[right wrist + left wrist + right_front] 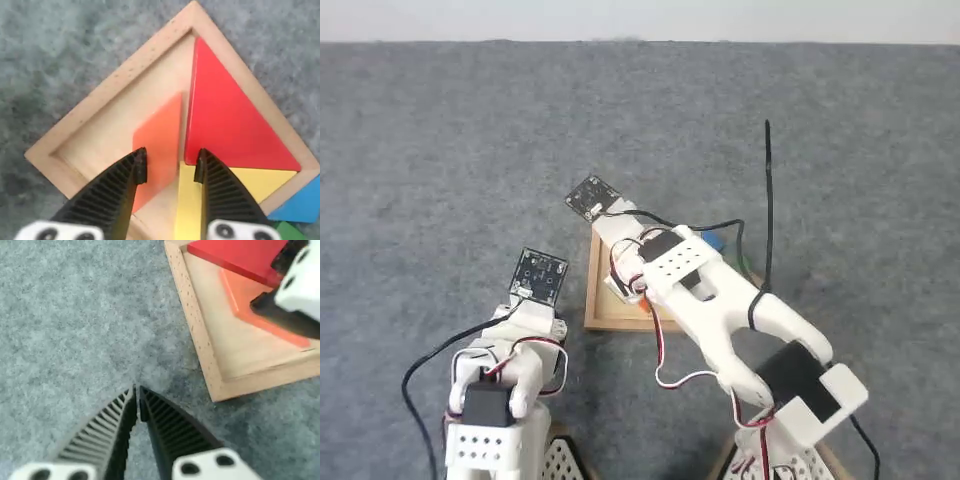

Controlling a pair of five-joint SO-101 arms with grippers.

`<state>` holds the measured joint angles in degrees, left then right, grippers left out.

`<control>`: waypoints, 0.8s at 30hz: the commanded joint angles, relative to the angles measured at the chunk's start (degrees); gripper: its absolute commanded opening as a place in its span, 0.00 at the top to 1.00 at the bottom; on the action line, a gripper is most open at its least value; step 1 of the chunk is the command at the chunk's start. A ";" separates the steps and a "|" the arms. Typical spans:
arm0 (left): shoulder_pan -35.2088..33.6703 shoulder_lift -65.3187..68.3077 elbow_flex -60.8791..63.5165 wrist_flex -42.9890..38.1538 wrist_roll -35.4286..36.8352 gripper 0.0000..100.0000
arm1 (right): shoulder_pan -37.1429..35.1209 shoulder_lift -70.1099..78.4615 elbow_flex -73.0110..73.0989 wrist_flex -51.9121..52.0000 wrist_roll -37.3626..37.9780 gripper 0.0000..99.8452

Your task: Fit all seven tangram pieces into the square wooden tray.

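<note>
Nearest the bases, over the grey carpet (65, 315): left gripper (136, 389), fingers pressed almost together on nothing, just beside a corner of the square wooden tray (192, 315).

Next out, above the tray's middle: right gripper (171, 155), fingers moderately apart and empty, straddling the line where the orange piece (160, 127) meets a corner of the red triangle (225, 120).

Progress, as a judgement: somewhat short of halfway.
- Lying flat inside the frame and apparently placed: red triangle, yellow triangle (260, 182); outside it, blue piece (300, 205) and an edge of a green piece (287, 232) farthest along.
- Lying with bare wood on the side away from red: orange piece, probably not settled in a final slot.
- Five colours counted, two of them outside the tray, so presumably four pieces left to bring, plus filling that bare stretch.

What each view adds:
- High view: placing of both arms, left one short of the tray's rim (590, 290), right one stretched over it, a speck of blue (712, 240) beside it.
- Right wrist view: the whole pattern of colours.
- Left wrist view: from low down, the thickness of red's edge and the bare floor by the near corner.
</note>
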<state>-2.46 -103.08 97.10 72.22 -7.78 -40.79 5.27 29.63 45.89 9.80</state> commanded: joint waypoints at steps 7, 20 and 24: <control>-0.26 -1.41 -0.66 0.35 0.44 0.99 | -7.43 -1.36 1.32 3.65 3.25 0.82; -0.26 -1.41 -0.66 0.35 0.44 0.99 | -5.41 -14.46 13.45 3.38 4.75 0.82; -0.26 -1.41 -0.66 0.35 0.44 0.99 | -3.82 -18.51 12.66 2.77 4.48 0.82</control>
<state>-2.46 -103.08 97.10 72.22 -7.78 -46.15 -7.74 43.25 48.70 13.93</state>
